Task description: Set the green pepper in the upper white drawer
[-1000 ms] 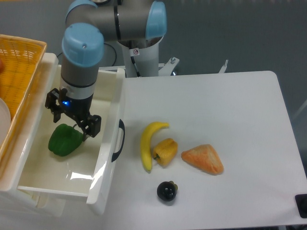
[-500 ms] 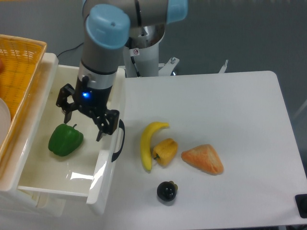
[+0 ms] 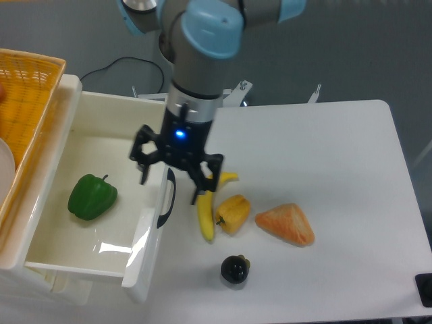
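The green pepper lies on the floor of the upper white drawer, toward its left side, stem up. The drawer is pulled open, its black curved handle on the front wall. My gripper hangs above the drawer's front wall and handle, well to the right of the pepper. It is open and its fingers hold nothing.
A banana, a small yellow pepper, an orange wedge-shaped piece and a dark round fruit lie on the white table right of the drawer. An orange woven basket sits at the far left.
The arm has swung right and risen, from just over the pepper inside the drawer to above the drawer's front wall. The pepper stays where it lay in the drawer.
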You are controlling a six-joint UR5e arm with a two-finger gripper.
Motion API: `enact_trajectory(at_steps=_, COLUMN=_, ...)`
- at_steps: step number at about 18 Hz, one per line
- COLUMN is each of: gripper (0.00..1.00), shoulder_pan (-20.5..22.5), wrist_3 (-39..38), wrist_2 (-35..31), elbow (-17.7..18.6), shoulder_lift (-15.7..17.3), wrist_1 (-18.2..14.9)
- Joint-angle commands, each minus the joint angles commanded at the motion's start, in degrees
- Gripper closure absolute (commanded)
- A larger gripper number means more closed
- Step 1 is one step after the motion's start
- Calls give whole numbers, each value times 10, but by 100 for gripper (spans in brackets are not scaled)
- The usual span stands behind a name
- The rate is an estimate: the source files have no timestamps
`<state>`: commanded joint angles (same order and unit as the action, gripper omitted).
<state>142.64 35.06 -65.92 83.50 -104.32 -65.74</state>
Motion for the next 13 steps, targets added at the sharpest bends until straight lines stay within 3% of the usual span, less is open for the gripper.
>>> enact_trajectory(at_steps=4, gripper=0, shoulder_pan=37, wrist_3=56, wrist_2=-11, elbow=5, shoulder_lift=-25, wrist_1=3)
enact_trajectory(at_steps=7, gripper=0, shoulder_pan=49, wrist_3=156, wrist_2=-109, elbow=11, shoulder_lift=-43, wrist_1=3)
enact_trajectory(at_steps=9, gripper=0, shoulder_pan=52, wrist_3=182, wrist_2=-165, elbow=21, shoulder_lift=-55, wrist_1=7)
enact_trajectory(at_steps=13, gripper=0, shoulder_pan=69, wrist_3=209, wrist_2=-201, elbow=33, shoulder_lift=-75, wrist_1=9)
